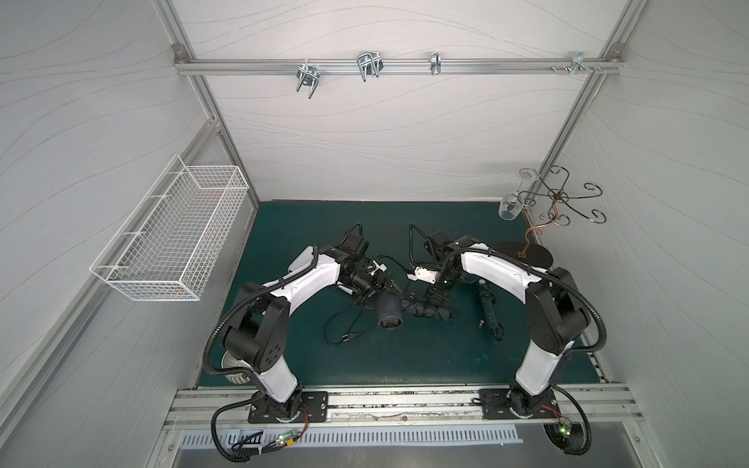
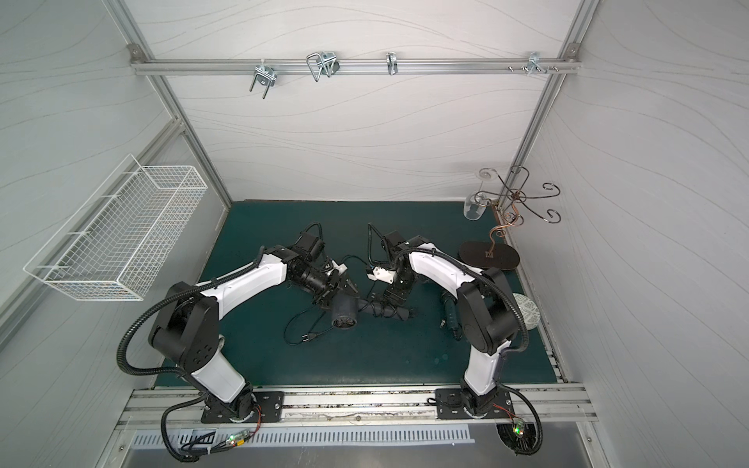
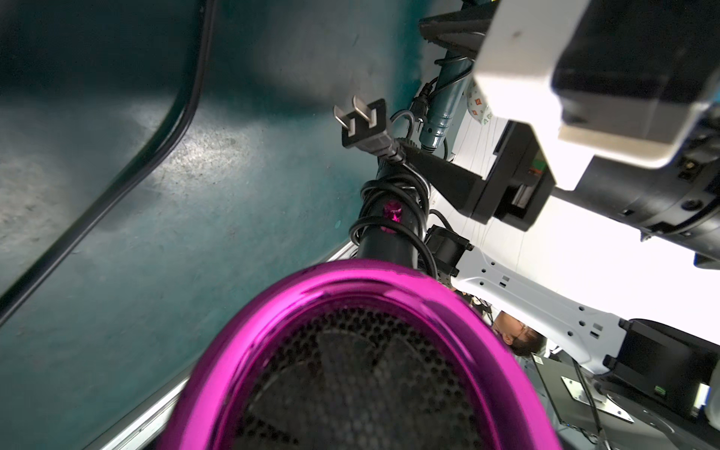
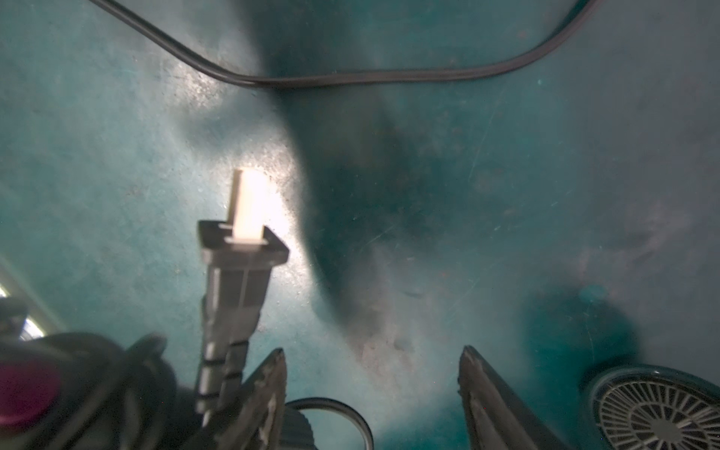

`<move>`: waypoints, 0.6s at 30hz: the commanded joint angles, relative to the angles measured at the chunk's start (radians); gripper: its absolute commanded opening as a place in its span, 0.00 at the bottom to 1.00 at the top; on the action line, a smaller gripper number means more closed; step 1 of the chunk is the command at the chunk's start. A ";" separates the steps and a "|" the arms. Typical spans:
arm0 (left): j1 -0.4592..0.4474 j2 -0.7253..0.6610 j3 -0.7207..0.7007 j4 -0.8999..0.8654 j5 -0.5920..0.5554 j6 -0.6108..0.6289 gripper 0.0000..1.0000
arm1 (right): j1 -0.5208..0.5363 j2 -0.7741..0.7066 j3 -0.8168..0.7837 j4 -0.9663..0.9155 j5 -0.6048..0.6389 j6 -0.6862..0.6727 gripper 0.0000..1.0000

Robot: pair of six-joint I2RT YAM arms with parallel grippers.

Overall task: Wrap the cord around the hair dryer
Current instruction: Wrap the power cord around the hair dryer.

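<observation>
Holding the hair dryer (image 1: 388, 314) steady looks to be the job of the left gripper (image 1: 383, 295). In both top views its fingers sit closed against the barrel, near the middle of the green mat (image 1: 308, 227). That leaves the handle (image 1: 444, 314) pointing toward the other arm and clear for winding. The cord (image 1: 419, 308) already runs in coils round that handle, and the right gripper (image 1: 434, 303) hangs just above them.

In the left wrist view the dryer's pink rim and grille fill the lower part, so close that the fingers themselves are hidden, which fits a grip on the barrel. Beyond it, several turns of cord hug the black handle. The plug (image 3: 364, 124) sticks out past the last turn, prongs in the air and clear of the mat. A finger of the right gripper lies just beside the plug's neck. Another black cord (image 3: 191, 105) lies loose on the mat, well apart.

In the right wrist view the jaws stand apart with only bare mat between them. The plug (image 4: 233, 272) stands just outside one finger (image 4: 269, 374), not in the gap, so nothing is held there. The winding looks nearly done, but the untucked plug may let the last turn slacken.
</observation>
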 commanded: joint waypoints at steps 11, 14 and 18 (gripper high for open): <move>0.048 -0.030 -0.023 0.211 0.165 -0.118 0.00 | -0.029 -0.028 0.004 -0.034 -0.037 0.023 0.72; 0.048 -0.025 -0.040 0.228 0.172 -0.138 0.00 | -0.039 -0.027 0.007 -0.035 -0.041 0.026 0.72; 0.048 -0.020 -0.079 0.301 0.185 -0.199 0.00 | -0.049 -0.024 0.016 -0.041 -0.046 0.028 0.73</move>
